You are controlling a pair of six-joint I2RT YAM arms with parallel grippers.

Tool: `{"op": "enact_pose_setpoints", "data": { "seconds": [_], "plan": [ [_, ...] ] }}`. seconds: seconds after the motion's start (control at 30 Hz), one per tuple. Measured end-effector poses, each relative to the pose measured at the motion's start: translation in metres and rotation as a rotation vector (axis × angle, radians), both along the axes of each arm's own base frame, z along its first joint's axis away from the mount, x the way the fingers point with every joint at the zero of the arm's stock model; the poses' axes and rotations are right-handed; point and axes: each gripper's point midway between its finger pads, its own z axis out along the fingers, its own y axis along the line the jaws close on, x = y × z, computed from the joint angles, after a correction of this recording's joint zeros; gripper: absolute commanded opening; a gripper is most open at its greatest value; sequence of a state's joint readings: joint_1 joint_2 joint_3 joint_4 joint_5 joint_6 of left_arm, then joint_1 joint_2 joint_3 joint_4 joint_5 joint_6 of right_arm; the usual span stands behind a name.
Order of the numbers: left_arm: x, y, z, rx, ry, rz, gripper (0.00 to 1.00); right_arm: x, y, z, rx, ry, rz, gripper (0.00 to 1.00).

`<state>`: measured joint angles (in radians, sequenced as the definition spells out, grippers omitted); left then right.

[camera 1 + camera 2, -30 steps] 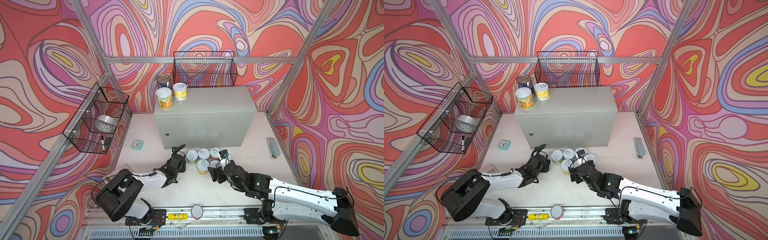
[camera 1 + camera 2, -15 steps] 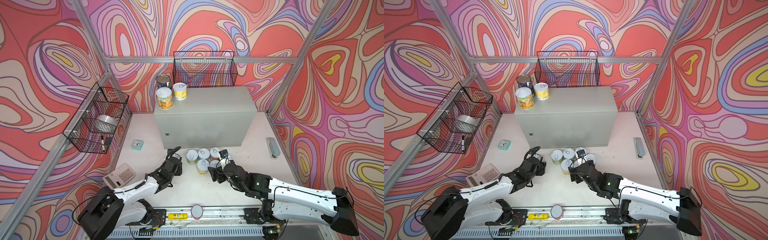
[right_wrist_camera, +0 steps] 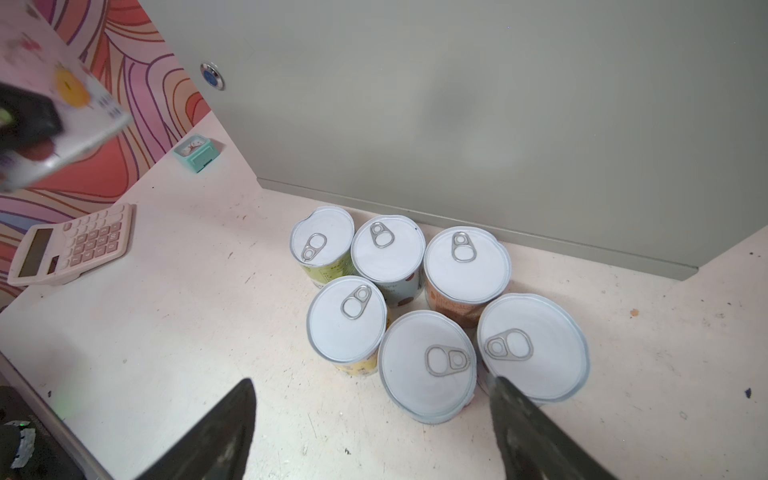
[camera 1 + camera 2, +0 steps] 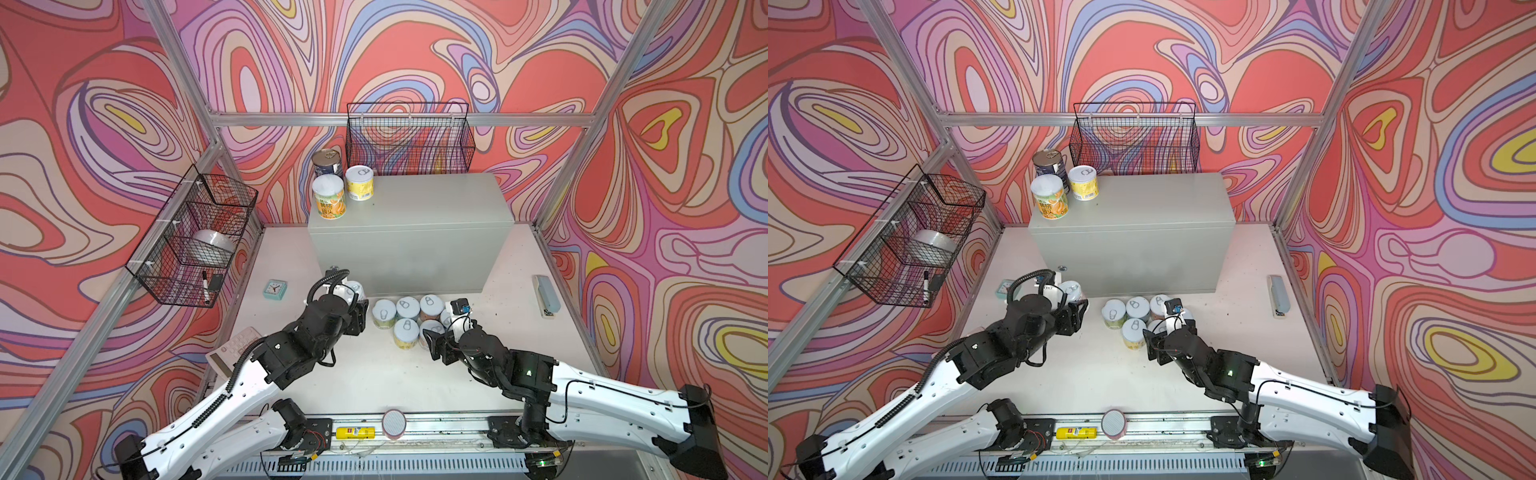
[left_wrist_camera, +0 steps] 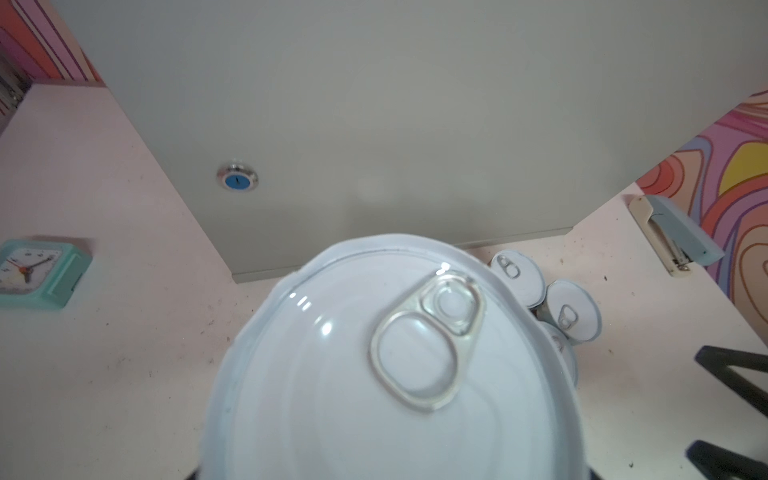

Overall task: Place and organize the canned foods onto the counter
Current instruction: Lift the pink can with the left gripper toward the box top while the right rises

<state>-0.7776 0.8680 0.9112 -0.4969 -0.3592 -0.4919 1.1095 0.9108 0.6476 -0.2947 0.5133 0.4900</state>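
Top views: grips a white-lidded held can (image 4: pixel 354 288) in the left end effector (image 4: pixel 358 311), clear of the tabletop (image 4: pixel 374 386), just in front of the grey cabinet (image 4: pixel 407 249) at its lock end. Hovers the right end effector (image 4: pixel 1149 345), spread wide and empty, over a cluster of six cans (image 4: pixel 1133 328) standing just in front of the cabinet's middle. Shows three tins already on the cabinet's top along its lock-side end: dark blue tin (image 4: pixel 327 163), orange-labelled tall tin (image 4: pixel 328 201), short yellow tin (image 4: pixel 360 183). To finish this lift well, probably: rise above the cabinet's top edge before moving in, hold level, set down in line beside the short yellow tin, release only once the base sits flat. Left wrist view: fills with the held can's lid (image 5: pixel 395 374), pull tab facing the camera, cabinet lock (image 5: pixel 237 179) beyond; hides the fingers, so depth of grip cannot be told. Points lid-up by the look of it, the can's axis near vertical, base toward the tabletop. Right wrist view: brackets the nearest cluster can (image 3: pixel 428 365) between open fingers (image 3: pixel 216 436), one tip overlapping the neighbouring lid; cabinet front just behind the cluster.
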Motion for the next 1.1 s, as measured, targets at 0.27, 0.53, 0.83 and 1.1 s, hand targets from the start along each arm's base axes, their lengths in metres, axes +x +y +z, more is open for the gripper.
{"op": "enact_pose_setpoints", "data": {
  "seconds": [0.27,0.53,0.83,1.1],
  "plan": [
    [0.02,-0.013,0.055,0.089,-0.029,-0.019,0.0,0.009,-0.002,0.038,0.019,-0.056,-0.046,0.9],
    [0.048,-0.033,0.111,0.13,-0.081,-0.041,0.0,0.032,0.017,0.123,0.036,-0.153,-0.103,0.9],
    [0.088,-0.045,0.156,0.156,-0.133,-0.022,0.0,0.068,0.001,0.161,0.014,-0.186,-0.184,0.91],
    [0.132,-0.058,0.146,0.173,-0.094,-0.019,0.0,0.095,-0.021,0.177,0.023,-0.196,-0.237,0.91]
  ]
}}
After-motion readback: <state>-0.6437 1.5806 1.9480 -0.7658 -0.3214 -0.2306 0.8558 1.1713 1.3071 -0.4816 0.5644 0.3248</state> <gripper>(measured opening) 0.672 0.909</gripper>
